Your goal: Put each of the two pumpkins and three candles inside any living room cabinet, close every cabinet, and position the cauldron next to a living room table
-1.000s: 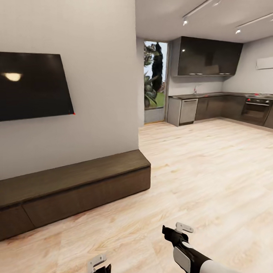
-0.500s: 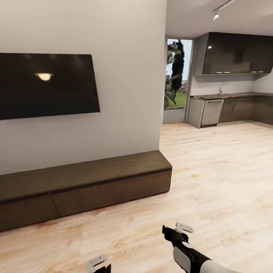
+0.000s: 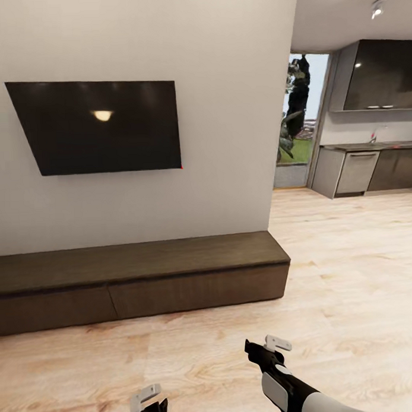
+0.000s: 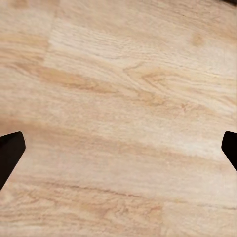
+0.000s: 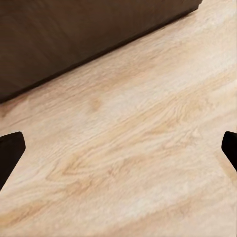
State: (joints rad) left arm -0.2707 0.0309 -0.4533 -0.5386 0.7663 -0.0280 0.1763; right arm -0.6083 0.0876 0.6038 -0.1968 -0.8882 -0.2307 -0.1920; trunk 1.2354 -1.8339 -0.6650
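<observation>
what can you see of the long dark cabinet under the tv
The cabinet is a long, low unit of dark-brown wood grain with a flat, bare top. Its front shows two wide handle-less drawer faces split by a thin vertical seam, both shut flush. It stands on the pale wood floor, back against the white wall, its right end stopping at the wall's corner. Its left end runs out of view.

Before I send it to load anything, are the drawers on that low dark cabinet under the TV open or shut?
Shut. Both drawer fronts of the cabinet sit flush in the head view, with no pale inside showing.
</observation>
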